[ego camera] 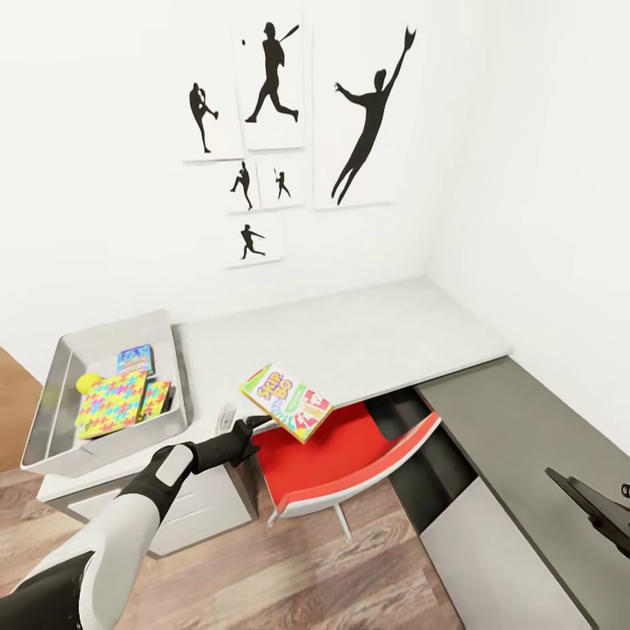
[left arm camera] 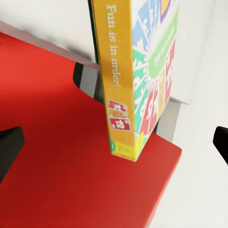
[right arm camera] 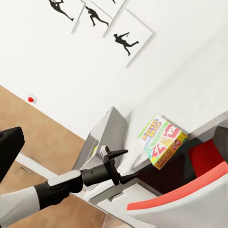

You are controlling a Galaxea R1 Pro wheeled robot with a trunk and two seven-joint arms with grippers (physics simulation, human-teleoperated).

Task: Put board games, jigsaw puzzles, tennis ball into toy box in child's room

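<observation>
A colourful Skip-Bo board game [ego camera: 286,402] lies on the table, jutting out past its front edge, over a red chair seat [ego camera: 328,455]. My left gripper [ego camera: 252,427] is open right beside it; its spread fingers [right arm camera: 121,153] stand apart from the game [right arm camera: 162,142], and the box edge [left arm camera: 118,95] sits between the fingertips untouched. The grey toy box [ego camera: 52,389] stands on the table's left end. It holds a tennis ball [ego camera: 88,381], two jigsaw puzzles [ego camera: 109,404], [ego camera: 156,398] and a blue board game [ego camera: 135,359]. My right gripper [ego camera: 604,507] is open at the lower right.
The grey table [ego camera: 367,332] runs into the room's corner and meets a darker counter [ego camera: 525,437] on the right. Drawers [ego camera: 197,516] sit under the table by the chair. Baseball silhouette posters [ego camera: 271,79] hang on the white wall. Wooden floor [ego camera: 332,577] lies below.
</observation>
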